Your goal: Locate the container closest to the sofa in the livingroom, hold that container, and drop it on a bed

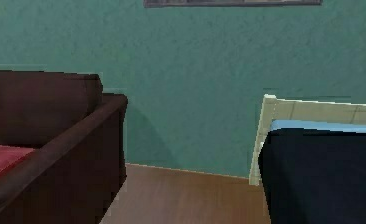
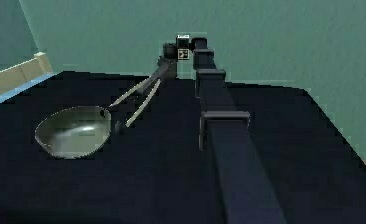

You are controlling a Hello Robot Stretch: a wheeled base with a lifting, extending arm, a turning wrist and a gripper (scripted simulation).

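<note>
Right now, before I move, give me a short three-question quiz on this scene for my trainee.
1. True or false: the pan lies on the bed.
2. What stands at the forward view's left? A. sofa B. fridge C. desk
3. Fill in: the bed's frame is ___.

Key: 1 true; 2 A; 3 white.

Teal wall, wood floor, brown sofa left (picture up top)
</note>
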